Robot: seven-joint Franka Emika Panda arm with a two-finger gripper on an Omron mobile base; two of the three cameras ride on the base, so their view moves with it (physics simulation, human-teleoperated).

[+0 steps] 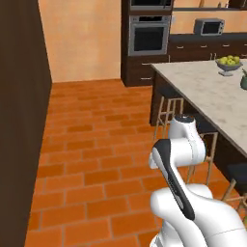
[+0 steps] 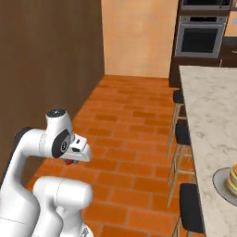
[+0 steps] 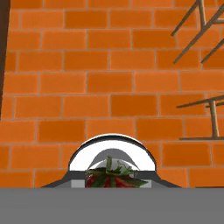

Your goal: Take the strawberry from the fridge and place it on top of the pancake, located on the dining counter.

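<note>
One small strawberry [image 3: 113,178] sits clamped in the closed gripper [image 2: 70,160], over the brick floor [image 1: 96,159]. Its hold looks slight; a jolt while crossing to the pancake [image 2: 233,180] on the dining counter [image 2: 208,115] could drop it.

The strawberry [image 3: 111,178], dark red with a ragged green leafy crown, is seen at the bottom of the hand view, held above the orange brick floor [image 3: 109,87]. In the right base view a small red patch is seen beneath the hand. The pancake [image 2: 233,179] is seen as a short golden-orange stack with pale edges on a round grey plate [image 2: 222,181], resting on the light marbled bench [image 2: 208,111], cut by the frame edge.
</note>
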